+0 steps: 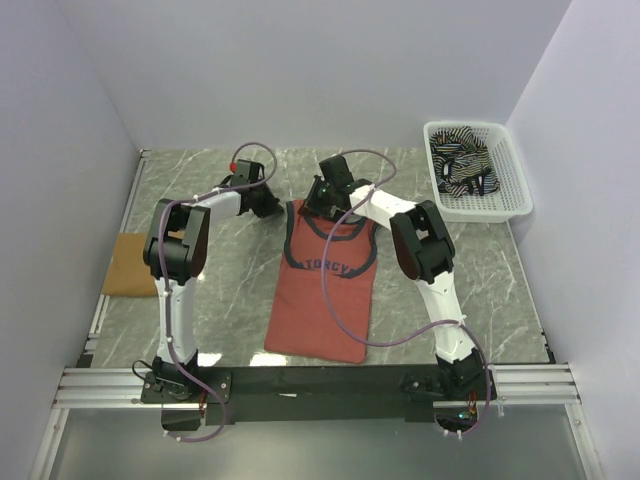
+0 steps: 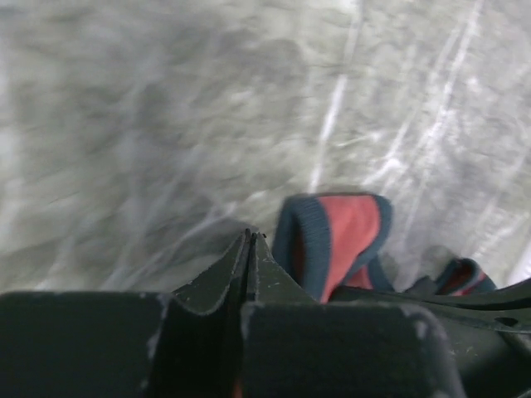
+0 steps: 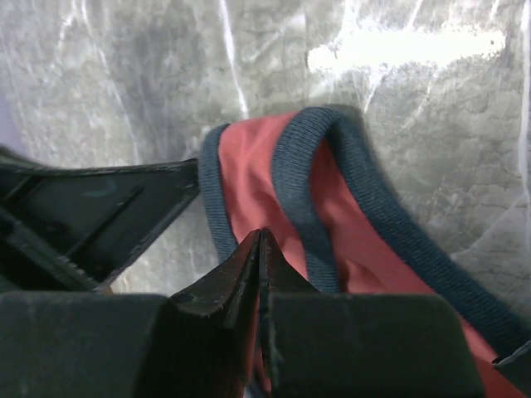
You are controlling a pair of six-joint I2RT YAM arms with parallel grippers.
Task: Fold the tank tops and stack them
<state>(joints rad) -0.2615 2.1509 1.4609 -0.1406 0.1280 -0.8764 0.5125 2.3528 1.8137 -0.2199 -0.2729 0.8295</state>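
Observation:
The brick-red tank top (image 1: 322,290) with dark lettering lies flat in the middle of the table, straps at the far end. My left gripper (image 1: 272,208) is at its far left strap (image 2: 340,240). Its jaws (image 2: 251,236) are shut, with a sliver of red low between them. My right gripper (image 1: 318,205) is close beside it, shut (image 3: 260,234) on the red cloth by the dark-trimmed strap loop (image 3: 315,166). The mustard-tan tank top (image 1: 128,265) lies folded at the left edge. The striped tank top (image 1: 462,165) is bunched in the basket.
The white mesh basket (image 1: 515,185) stands at the far right corner. Walls close in the table at the back and on both sides. A metal rail (image 1: 320,378) runs along the near edge between the arm bases.

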